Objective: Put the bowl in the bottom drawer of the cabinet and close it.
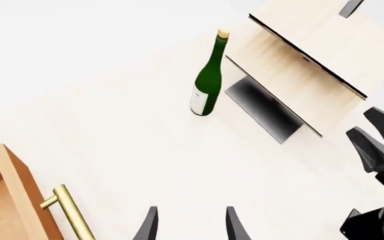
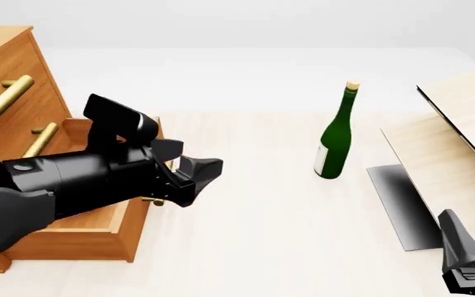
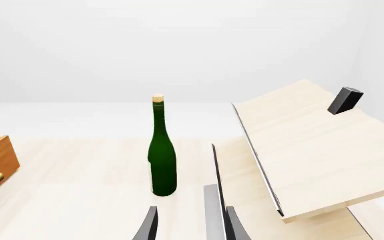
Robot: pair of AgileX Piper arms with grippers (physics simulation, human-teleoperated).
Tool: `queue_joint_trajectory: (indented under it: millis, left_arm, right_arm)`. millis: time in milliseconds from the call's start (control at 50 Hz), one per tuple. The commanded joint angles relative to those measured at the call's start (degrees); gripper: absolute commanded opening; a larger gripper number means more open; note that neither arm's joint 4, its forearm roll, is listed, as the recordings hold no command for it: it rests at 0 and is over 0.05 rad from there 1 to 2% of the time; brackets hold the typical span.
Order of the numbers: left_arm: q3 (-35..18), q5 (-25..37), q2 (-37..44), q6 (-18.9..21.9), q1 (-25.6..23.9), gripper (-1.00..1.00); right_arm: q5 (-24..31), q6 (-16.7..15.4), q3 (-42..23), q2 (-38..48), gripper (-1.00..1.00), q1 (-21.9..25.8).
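Left wrist view: left gripper (image 1: 190, 225) jaws parted, empty; bottom drawer (image 1: 5, 200) pulled out beside them, green bottle (image 1: 209, 75) ahead.
Front view: bowl unseen; cabinet (image 2: 7, 68) behind the left gripper (image 2: 190, 179).
Right wrist view: right gripper (image 3: 190, 225) jaws apart, empty.
Handling: bowl likely glossy, slippery, rigid; pinch its rim.

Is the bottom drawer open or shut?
Open. The bottom drawer sticks out from the cabinet, showing its hollow inside, with the left claw above its front.
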Motion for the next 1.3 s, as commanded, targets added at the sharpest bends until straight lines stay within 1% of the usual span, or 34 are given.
queue_joint_trajectory:
  millis: [20, 60, 140, 200, 240, 280, 480, 540, 700, 720, 740, 760, 860, 940, 980, 1020, 1140, 1180, 1200, 1280, 1300]
  left_arm:
    - [2.0, -2.3, 0.2, -4.5, -1.9, 1.00]
    - [2.1, -2.3, 0.0, -4.1, -1.2, 1.00]
    - [3.4, -3.4, -0.3, -6.3, -1.8, 1.00]
    - [3.8, -3.7, -0.4, -6.8, -1.9, 1.00]
    - [4.7, -4.5, -0.8, -9.1, -1.9, 1.00]
    - [5.6, -5.3, -0.9, -10.3, -2.5, 1.00]
    - [7.9, -6.7, -1.8, -13.4, -2.7, 1.00]
    - [9.6, -7.7, -2.5, -15.9, -2.3, 1.00]
    - [12.4, -9.0, -2.9, -18.6, -1.4, 1.00]
    - [12.8, -9.3, -2.9, -19.0, -1.4, 1.00]
    - [13.5, -10.1, -3.1, -20.3, -1.4, 1.00]
    - [14.0, -10.6, -2.8, -21.0, -1.6, 1.00]
    - [15.5, -11.6, -2.4, -21.9, -0.9, 1.00]
    - [18.3, -14.2, -0.9, -23.8, -0.1, 1.00]
    - [19.0, -15.1, 0.0, -24.0, 0.3, 1.00]
    - [19.2, -15.5, 0.4, -24.0, 0.4, 1.00]
    - [20.4, -17.8, 2.8, -26.3, 0.4, 1.00]
    - [21.5, -19.6, 3.5, -28.4, 0.1, 1.00]
    - [21.4, -19.6, 3.7, -28.2, 0.3, 1.00]
    - [22.7, -21.1, 4.7, -29.8, 1.5, 1.00]
    - [22.9, -21.5, 5.1, -29.6, 2.1, 1.00]
  right_arm:
    - [0.0, 0.0, 0.0, 0.0, 1.00, 0.0]
    - [0.0, 0.0, 0.0, 0.0, 1.00, 0.0]
    - [0.0, 0.0, 0.0, 0.0, 1.00, 0.0]
    - [0.0, 0.0, 0.0, 0.0, 1.00, 0.0]
    - [0.0, 0.0, 0.0, 0.0, 1.00, 0.0]
    - [0.0, 0.0, 0.0, 0.0, 1.00, 0.0]
    - [0.0, 0.0, 0.0, 0.0, 1.00, 0.0]
    - [0.0, 0.0, 0.0, 0.0, 1.00, 0.0]
    - [0.0, 0.0, 0.0, 0.0, 1.00, 0.0]
    - [0.0, 0.0, 0.0, 0.0, 1.00, 0.0]
    - [0.0, 0.0, 0.0, 0.0, 1.00, 0.0]
    - [0.0, 0.0, 0.0, 0.0, 1.00, 0.0]
    - [0.0, 0.0, 0.0, 0.0, 1.00, 0.0]
    - [0.0, 0.0, 0.0, 0.0, 1.00, 0.0]
    - [0.0, 0.0, 0.0, 0.0, 1.00, 0.0]
    - [0.0, 0.0, 0.0, 0.0, 1.00, 0.0]
    - [0.0, 0.0, 0.0, 0.0, 1.00, 0.0]
    - [0.0, 0.0, 0.0, 0.0, 1.00, 0.0]
    - [0.0, 0.0, 0.0, 0.0, 1.00, 0.0]
    - [0.0, 0.0, 0.0, 0.0, 1.00, 0.0]
    - [0.0, 0.0, 0.0, 0.0, 1.00, 0.0]
